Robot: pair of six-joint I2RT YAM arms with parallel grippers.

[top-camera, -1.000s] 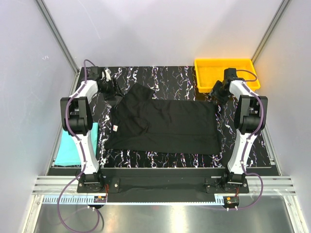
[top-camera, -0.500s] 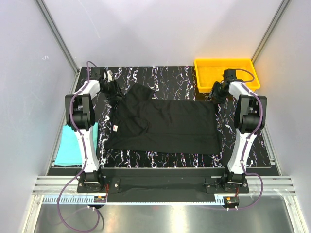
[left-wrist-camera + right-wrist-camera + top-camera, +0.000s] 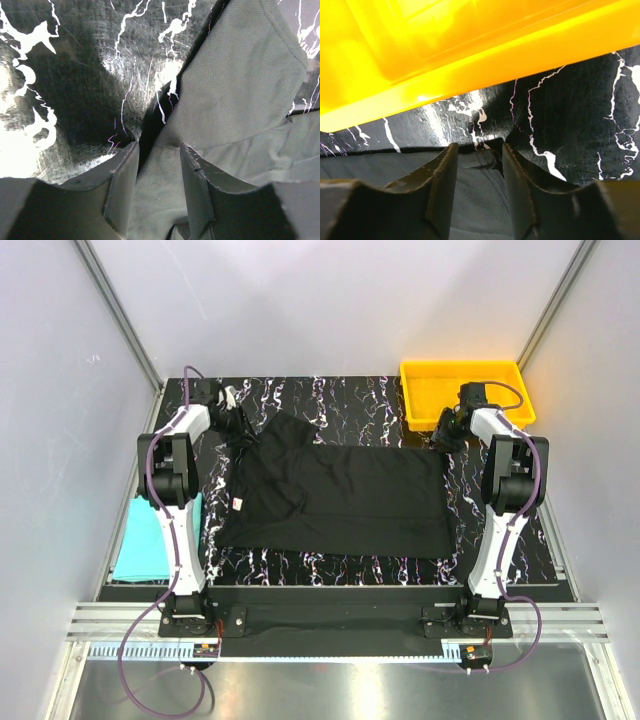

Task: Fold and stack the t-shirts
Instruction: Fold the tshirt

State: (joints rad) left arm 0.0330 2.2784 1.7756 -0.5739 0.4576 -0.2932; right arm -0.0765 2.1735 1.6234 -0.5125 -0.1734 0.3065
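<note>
Two robot arms reached to the far edge of a black t-shirt (image 3: 340,502) that lay spread across the middle of a marbled table (image 3: 350,392), neck label toward the left. A teal t-shirt (image 3: 150,540) sat at the table's left edge beside the left arm, well apart from the black one.

The left gripper (image 3: 159,150) stood with its jaws parted, straddling a ridge of the shirt's sleeve cloth without yet pinching it. The right gripper (image 3: 480,147) was likewise parted, with the shirt's far right corner lying just between its fingertips. A yellow tray (image 3: 462,365) sat just beyond that corner.

The likeliest trouble lay on the right. Only the tip of the corner sat inside the jaws, so a shallow bite could have slipped free as the cloth was lifted. That would have left one side of the fold sagging.

The tray wall was also near enough that a rising wrist might have caught or nudged it.

On the left the cloth looked bunched and layered. A closing grip might have taken one layer alone or too much sleeve, and the fold would then have skewed. If the two arms had lifted unevenly, the soft fabric would probably have twisted or dragged across the table instead of folding flat.
</note>
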